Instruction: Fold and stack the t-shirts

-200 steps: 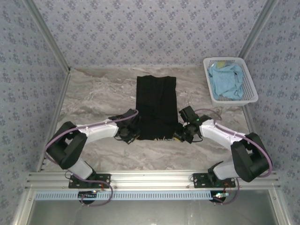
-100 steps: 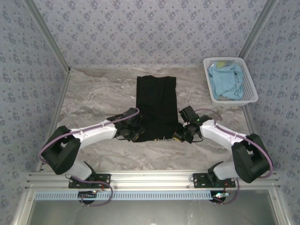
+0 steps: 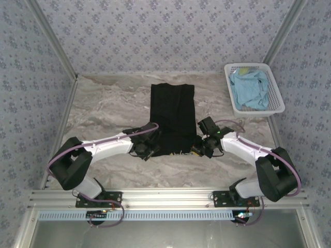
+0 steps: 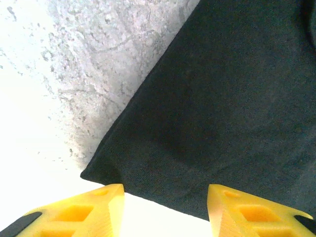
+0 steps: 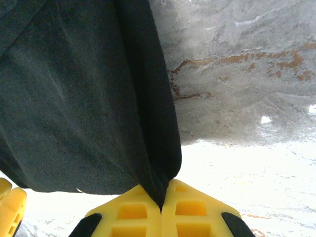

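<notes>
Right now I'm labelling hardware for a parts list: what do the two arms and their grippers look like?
The left arm and right arm have white links and black joints. A lilac cable follows the left one. The left gripper and right gripper have yellow fingers with square pockets.

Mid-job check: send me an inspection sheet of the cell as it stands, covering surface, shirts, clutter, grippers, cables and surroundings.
Surface: grey-veined marble-look tabletop.
Job's things: black t-shirt lies flat mid-table as a narrow rectangle; light blue t-shirt sits crumpled in the white basket at the far right.
Clutter: nothing seen.
Grippers: left gripper jaws apart at the black t-shirt's near left corner, not pinching it; right gripper shut on the near right corner.
Cables: lilac cables run along both arms; no snag seen.
Surroundings: patterned walls on three sides, aluminium rail at the near edge.
</notes>
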Tool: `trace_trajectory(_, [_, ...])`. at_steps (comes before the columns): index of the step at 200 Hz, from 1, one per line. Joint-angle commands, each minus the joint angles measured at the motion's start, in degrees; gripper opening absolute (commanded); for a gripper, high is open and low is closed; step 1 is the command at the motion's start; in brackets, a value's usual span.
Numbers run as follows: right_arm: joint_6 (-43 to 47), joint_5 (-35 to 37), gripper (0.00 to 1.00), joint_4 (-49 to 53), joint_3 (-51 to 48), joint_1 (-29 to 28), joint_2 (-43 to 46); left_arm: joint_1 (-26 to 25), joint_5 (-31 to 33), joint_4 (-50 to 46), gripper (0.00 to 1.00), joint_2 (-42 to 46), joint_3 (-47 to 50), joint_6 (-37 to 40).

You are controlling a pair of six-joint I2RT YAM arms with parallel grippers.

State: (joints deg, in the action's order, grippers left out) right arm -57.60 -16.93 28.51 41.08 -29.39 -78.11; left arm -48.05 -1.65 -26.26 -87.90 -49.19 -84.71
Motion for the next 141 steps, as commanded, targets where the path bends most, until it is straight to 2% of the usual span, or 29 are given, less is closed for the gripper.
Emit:
trace_trajectory(1, [-0.28, 0.49, 0.00, 2.45, -0.41, -0.45, 0.20, -0.16, 1.62, -13.51, 0.49, -0.50, -0.92, -9.58])
trace_trajectory(28, [-0.15, 0.44, 0.00, 2.17, -0.64, -0.55, -0.29, 0.02, 3.27, -14.83, 0.49, -0.99, -1.39, -9.12])
trace_trajectory(94, [0.21, 0.48, 0.00, 2.21, -0.69, -0.64, -0.64, 1.55, 1.91, -11.18, 0.47, -6.04, -1.62, -6.27])
trace_trajectory(110, [0.20, 0.49, 0.00, 2.03, -0.74, -0.68, -0.80, 1.60, 2.68, -11.18, 0.39, -7.98, -3.01, -5.10])
trace_trajectory(141, [0.26, 0.58, 0.00, 2.07, -0.92, -0.74, -1.14, 2.06, 4.92, -12.28, 0.14, -10.44, -6.13, -1.93])
